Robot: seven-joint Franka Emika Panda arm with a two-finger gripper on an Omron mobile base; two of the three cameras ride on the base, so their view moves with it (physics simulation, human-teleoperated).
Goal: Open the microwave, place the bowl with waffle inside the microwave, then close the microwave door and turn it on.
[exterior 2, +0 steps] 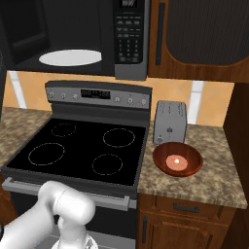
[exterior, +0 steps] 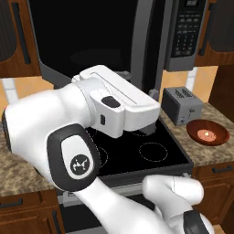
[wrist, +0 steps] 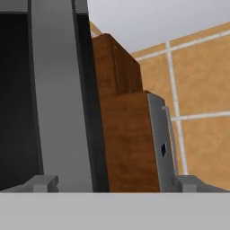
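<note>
The microwave (exterior 2: 73, 34) hangs above the stove with its black inside and white turntable (exterior 2: 70, 57) exposed. The microwave door (exterior: 82, 32) stands swung open, its grey border (exterior: 141, 45) just behind my white hand (exterior: 132, 107). My gripper (wrist: 117, 184) is open, its fingertips (wrist: 45, 183) wide apart and nothing between them; the door's grey edge (wrist: 58, 90) rises just ahead. The reddish-brown bowl (exterior 2: 177, 159) sits on the counter right of the stove with the waffle (exterior 2: 176, 160) in it. The left base view has the bowl (exterior: 208, 132) at far right.
A black-topped stove (exterior 2: 82, 146) lies under the microwave. The grey toaster (exterior 2: 170, 121) stands just behind the bowl. The keypad strip (exterior 2: 129, 34) runs down the microwave's right side. Wooden cabinets (exterior 2: 194, 34) flank it, and granite counter (exterior 2: 214, 180) extends to the right.
</note>
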